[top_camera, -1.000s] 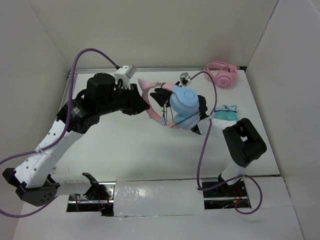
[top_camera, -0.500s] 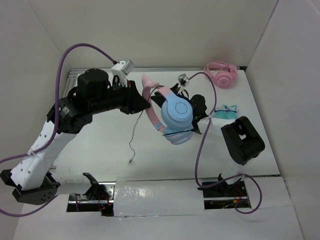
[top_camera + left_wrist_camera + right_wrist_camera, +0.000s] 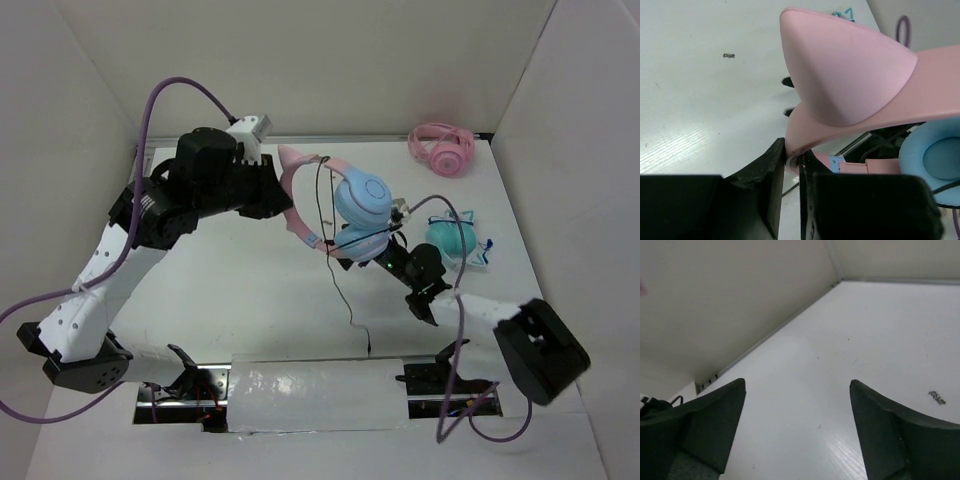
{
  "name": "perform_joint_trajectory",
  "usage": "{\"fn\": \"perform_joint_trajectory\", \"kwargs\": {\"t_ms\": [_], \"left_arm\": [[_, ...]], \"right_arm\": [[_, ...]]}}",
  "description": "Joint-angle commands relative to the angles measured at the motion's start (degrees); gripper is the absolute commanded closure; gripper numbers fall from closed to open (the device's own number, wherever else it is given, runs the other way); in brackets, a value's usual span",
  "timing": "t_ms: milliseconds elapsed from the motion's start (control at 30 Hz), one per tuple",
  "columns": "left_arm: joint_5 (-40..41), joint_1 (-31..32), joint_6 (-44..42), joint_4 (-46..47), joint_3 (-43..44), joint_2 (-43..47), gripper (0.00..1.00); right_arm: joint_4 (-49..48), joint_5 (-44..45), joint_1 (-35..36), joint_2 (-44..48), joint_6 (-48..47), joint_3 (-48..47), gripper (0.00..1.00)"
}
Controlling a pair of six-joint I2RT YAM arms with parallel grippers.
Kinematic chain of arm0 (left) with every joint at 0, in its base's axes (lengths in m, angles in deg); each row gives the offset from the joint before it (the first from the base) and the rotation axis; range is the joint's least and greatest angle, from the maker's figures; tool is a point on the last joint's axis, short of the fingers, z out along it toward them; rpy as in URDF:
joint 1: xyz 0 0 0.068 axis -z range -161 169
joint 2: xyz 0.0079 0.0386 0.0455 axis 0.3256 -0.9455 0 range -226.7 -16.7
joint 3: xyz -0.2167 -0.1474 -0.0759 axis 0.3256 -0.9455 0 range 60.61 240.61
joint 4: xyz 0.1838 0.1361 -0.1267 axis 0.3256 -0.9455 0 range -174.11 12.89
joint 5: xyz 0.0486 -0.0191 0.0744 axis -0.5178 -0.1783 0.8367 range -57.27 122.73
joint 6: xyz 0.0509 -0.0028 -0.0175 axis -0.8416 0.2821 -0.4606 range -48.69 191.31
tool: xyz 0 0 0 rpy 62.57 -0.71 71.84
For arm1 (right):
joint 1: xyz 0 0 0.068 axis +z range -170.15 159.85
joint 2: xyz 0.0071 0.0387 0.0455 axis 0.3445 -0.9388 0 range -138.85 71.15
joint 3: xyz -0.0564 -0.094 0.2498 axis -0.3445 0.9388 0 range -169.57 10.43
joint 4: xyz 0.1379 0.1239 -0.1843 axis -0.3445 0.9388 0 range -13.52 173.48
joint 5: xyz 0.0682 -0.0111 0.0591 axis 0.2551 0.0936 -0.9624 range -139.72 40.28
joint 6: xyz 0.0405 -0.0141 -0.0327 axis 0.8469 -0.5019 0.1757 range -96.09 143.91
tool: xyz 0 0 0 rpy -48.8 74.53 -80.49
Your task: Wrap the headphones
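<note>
The headphones have a pink cat-ear headband [image 3: 300, 215] and light blue earcups [image 3: 362, 198], and are held up above the table. My left gripper [image 3: 283, 203] is shut on the headband; in the left wrist view the jaws [image 3: 792, 164] pinch the pink band just below a cat ear [image 3: 845, 75], with a blue earcup [image 3: 935, 160] at the right. The thin black cable [image 3: 337, 285] loops over the band and hangs down, with its plug near the table's front. My right gripper [image 3: 385, 257] is low, just below the earcups, and is open and empty [image 3: 797, 382].
All-pink headphones [image 3: 443, 148] lie in the back right corner. Teal headphones [image 3: 455, 238] lie on the table to the right, close to my right forearm. White walls enclose the table on three sides. The right wrist view shows only bare table and wall.
My right arm has dropped low and drawn back under the earcups, its gripper now empty. The cable's loose end has swung from the left side to hang toward the front. The headphones have turned slightly.
</note>
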Motion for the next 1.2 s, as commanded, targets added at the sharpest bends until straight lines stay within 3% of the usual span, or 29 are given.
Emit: {"fn": "perform_joint_trajectory", "kwargs": {"t_ms": [0, 33, 200, 300, 367, 467, 633, 867, 1000, 1167], "left_arm": [[1.0, -0.4, 1.2, 4.0, 5.0, 0.5, 1.0], [1.0, -0.5, 0.8, 3.9, 5.5, 0.4, 1.0], [0.7, -0.5, -0.4, 3.0, 10.4, -1.1, 1.0], [0.7, -0.4, -1.4, 1.9, 14.4, -2.7, 1.0], [1.0, -0.5, -2.5, 0.8, 17.5, -4.1, 1.0], [3.0, -0.4, -3.6, -2.2, 22.7, -6.6, 1.0], [3.5, -0.5, -3.8, -3.2, 25.4, -7.6, 1.0], [4.6, -0.5, -2.9, -3.9, 24.0, -7.2, 1.0], [2.6, -0.5, -3.0, -2.1, 21.9, -5.7, 1.0], [2.6, -0.5, -3.6, -1.9, 21.4, -5.9, 1.0]], "right_arm": [[5.2, 9.1, 2.3, 11.8, -4.9, 3.0, 0.06], [7.3, 9.1, 2.3, 14.1, -4.4, 3.8, 0.0], [13.3, 9.7, 3.1, 27.0, -4.2, 7.2, 0.0], [28.2, 16.7, 3.2, 33.7, 3.8, 3.4, 0.0], [33.6, 13.5, 3.1, 33.9, 1.6, 1.9, 0.0], [30.7, 13.2, 5.9, 33.2, -2.1, 3.3, 0.0], [25.9, 27.2, 18.5, 25.8, -13.3, 6.2, 0.0], [23.3, 43.3, 33.8, 24.0, -13.3, 10.4, 0.0], [24.2, 50.6, 37.0, 22.0, -15.3, 9.7, 0.0], [20.7, 53.7, 37.6, 15.7, -14.6, 8.5, 0.0]]}}
